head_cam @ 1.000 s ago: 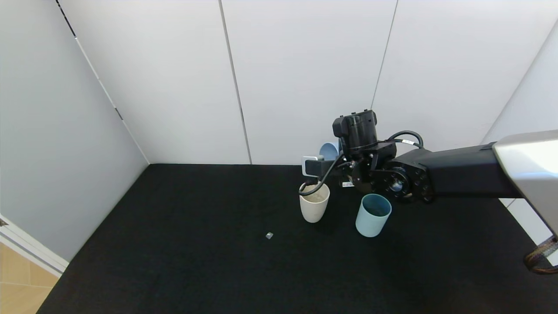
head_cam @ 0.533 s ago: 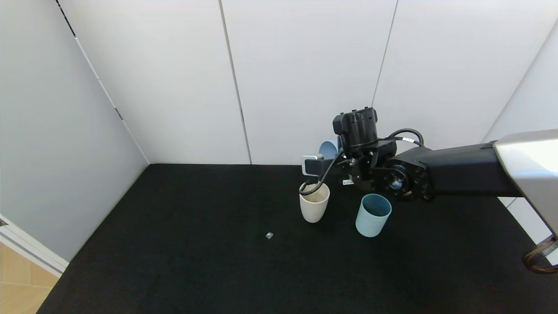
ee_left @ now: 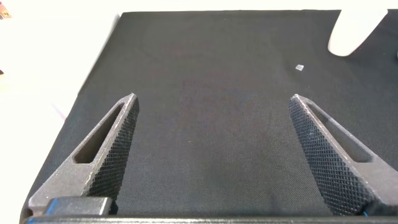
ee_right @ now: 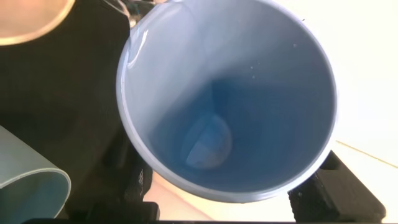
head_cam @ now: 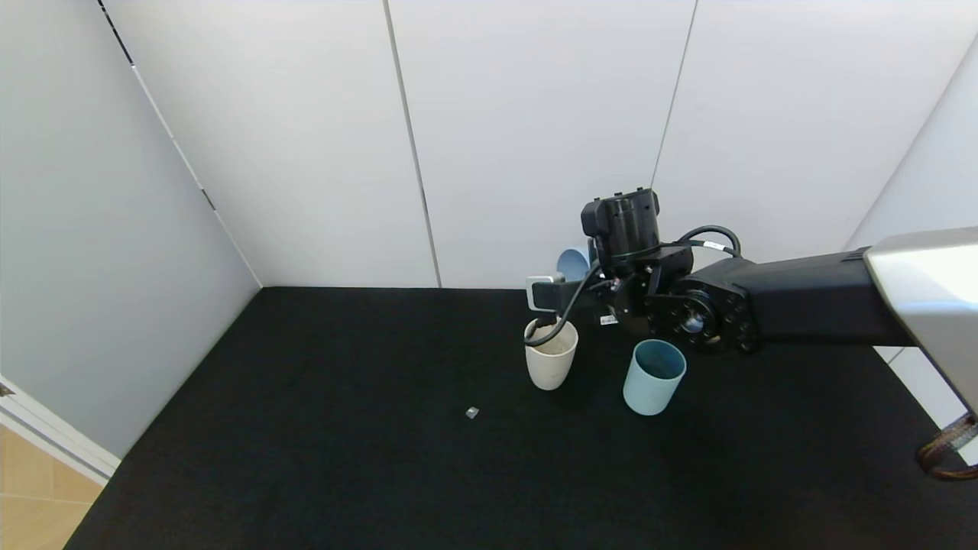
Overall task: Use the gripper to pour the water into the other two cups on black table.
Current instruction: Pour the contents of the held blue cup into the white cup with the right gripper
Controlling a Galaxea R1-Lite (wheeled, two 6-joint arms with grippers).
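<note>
Black table (head_cam: 306, 458) is filling the lower frame. Right end effector (head_cam: 569, 286), right of centre, is clamped on the light blue cup (head_cam: 574, 263), tipping it over the cream cup (head_cam: 551, 359); teal cup (head_cam: 654, 376) is standing just right of that. Since a second ago the wrist is rolling slightly further left, so the cream pour is likely finishing. Water (ee_right: 208, 140) is down to a small pool, teal probably next. Left end effector (ee_left: 211, 155) is parked, jaws wide. Small grey bit (head_cam: 471, 412) is lying lower left of the cups.
</note>
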